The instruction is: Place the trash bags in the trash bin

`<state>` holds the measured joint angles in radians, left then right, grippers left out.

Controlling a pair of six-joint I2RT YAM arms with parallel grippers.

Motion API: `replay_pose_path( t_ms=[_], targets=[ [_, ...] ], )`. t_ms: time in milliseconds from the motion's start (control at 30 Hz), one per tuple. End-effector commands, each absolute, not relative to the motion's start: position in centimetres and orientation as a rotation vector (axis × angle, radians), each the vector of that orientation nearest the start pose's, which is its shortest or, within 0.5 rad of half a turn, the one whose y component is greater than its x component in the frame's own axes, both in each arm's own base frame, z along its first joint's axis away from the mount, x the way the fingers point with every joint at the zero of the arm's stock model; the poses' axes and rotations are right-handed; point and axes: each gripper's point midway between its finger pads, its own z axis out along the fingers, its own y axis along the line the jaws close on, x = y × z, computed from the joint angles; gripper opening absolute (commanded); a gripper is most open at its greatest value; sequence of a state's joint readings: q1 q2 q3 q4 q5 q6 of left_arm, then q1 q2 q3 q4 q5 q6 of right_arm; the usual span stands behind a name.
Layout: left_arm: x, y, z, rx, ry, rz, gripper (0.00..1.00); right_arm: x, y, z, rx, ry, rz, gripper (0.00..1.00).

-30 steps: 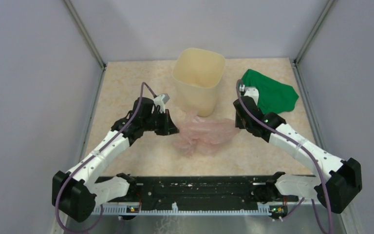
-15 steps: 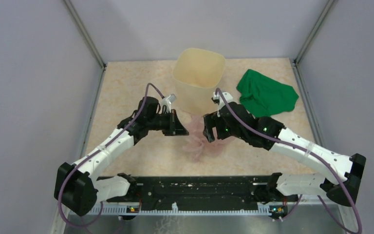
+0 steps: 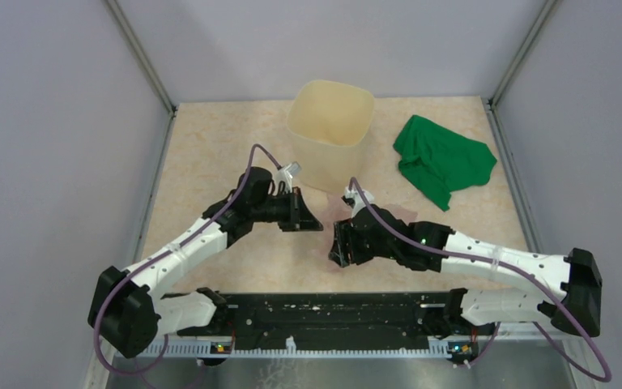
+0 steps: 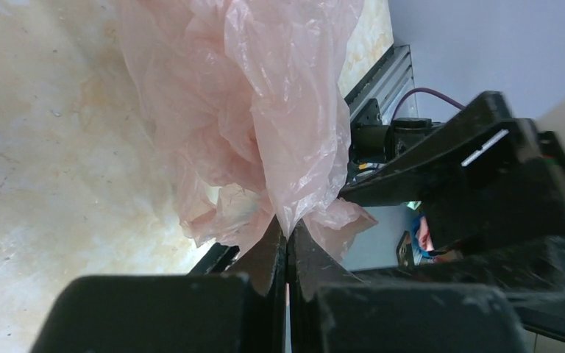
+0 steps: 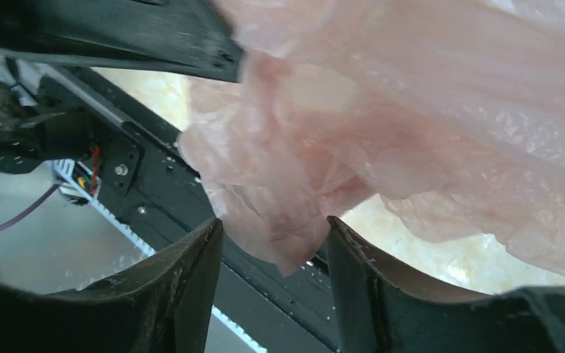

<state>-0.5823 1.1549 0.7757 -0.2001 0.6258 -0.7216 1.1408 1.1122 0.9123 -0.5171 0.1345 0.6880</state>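
The pale-pink trash bag (image 4: 265, 95) is bunched up between my two grippers. In the top view only bits of the bag (image 3: 403, 214) show beside the right arm. My left gripper (image 4: 287, 234) is shut on a fold of the bag, with film spilling out on both sides; in the top view the left gripper (image 3: 313, 220) sits just in front of the bin. My right gripper (image 5: 272, 229) is open, and a lobe of the bag (image 5: 412, 110) hangs between its fingers; it shows in the top view (image 3: 338, 245) close to the left one. The cream trash bin (image 3: 330, 130) stands upright behind them.
A crumpled green cloth (image 3: 441, 158) lies at the back right of the table. The black base rail (image 3: 324, 312) runs along the near edge. Grey walls close in both sides and the back.
My right arm swung left and toward the near edge, ending over the bag. My left gripper moved right. The bag went from stretched out to bunched between the grippers.
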Motion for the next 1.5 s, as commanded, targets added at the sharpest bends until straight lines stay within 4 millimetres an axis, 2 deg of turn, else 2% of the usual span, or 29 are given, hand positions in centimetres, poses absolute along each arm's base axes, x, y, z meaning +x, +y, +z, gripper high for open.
replay_pose_path(
  t_ms=[0,67,133,167,233,300,333,433,467,500,600,700,800,867,967,1133,1233,1367,1467],
  targets=[
    [19.4,-28.4,19.5,0.252,2.301,-1.397,0.0,14.4,29.2,17.5,-0.25,2.324,0.781,0.46],
    [19.1,-28.2,19.0,0.247,2.311,-1.39,0.01,15.0,28.3,18.0,-0.197,2.306,0.75,0.21],
    [18.9,-28.0,18.8,0.24,2.316,-1.385,0.02,15.3,27.2,18.9,-0.158,2.299,0.707,0.04],
    [18.8,-27.9,18.6,0.237,2.32,-1.385,0.03,15.4,26.6,19.5,-0.141,2.291,0.684,0.0],
    [18.6,-27.9,18.6,0.241,2.31,-1.395,0.11,15.4,25.8,20.7,-0.13,2.281,0.673,0.0],
    [18.5,-27.9,18.9,0.247,2.298,-1.404,0.39,15.4,25.0,21.7,-0.122,2.274,0.657,0.0],
    [18.5,-27.9,19.1,0.25,2.289,-1.406,0.5,15.3,24.5,22.1,-0.122,2.276,0.639,0.0],
    [18.5,-27.5,20.3,0.227,2.259,-1.393,0.74,15.3,22.8,23.7,-0.126,2.276,0.576,0.0],
    [18.4,-27.2,20.5,0.209,2.254,-1.382,0.8,15.4,22.4,24.4,-0.122,2.269,0.561,0.0],
    [18.4,-26.9,20.9,0.194,2.238,-1.372,0.82,15.5,22.0,25.5,-0.113,2.255,0.555,0.0],
    [18.1,-26.1,20.8,0.092,2.257,-1.358,0.82,15.9,20.9,27.4,-0.09,2.228,0.513,0.0],
    [17.1,-25.5,19.7,-0.012,2.275,-1.399,0.8,16.5,20.6,29.2,-0.065,2.197,0.493,0.0],
    [16.1,-25.2,20.0,-0.03,2.228,-1.464,0.8,17.2,20.5,30.8,-0.043,2.172,0.457,0.0],
    [15.5,-24.9,19.8,-0.018,2.236,-1.465,0.81,17.8,20.9,32.1,-0.04,2.152,0.449,0.0],
    [15.2,-24.1,18.9,-0.02,2.258,-1.407,0.84,18.3,22.7,34.2,-0.115,2.112,0.485,0.0],
    [14.5,-23.6,17.6,-0.056,2.272,-1.407,0.85,19.2,23.0,38.3,-0.144,2.052,0.465,0.0],
    [14.3,-23.2,17.4,-0.122,2.277,-1.411,0.85,19.5,22.8,38.6,-0.149,2.055,0.423,0.0],
    [14.7,-22.1,16.7,-0.31,2.28,-1.376,0.83,19.6,23.3,38.5,-0.158,2.058,0.433,0.0],
    [15.0,-22.0,17.0,-0.467,2.214,-1.461,0.8,19.5,23.2,37.9,-0.157,2.066,0.431,0.0]
  ],
)
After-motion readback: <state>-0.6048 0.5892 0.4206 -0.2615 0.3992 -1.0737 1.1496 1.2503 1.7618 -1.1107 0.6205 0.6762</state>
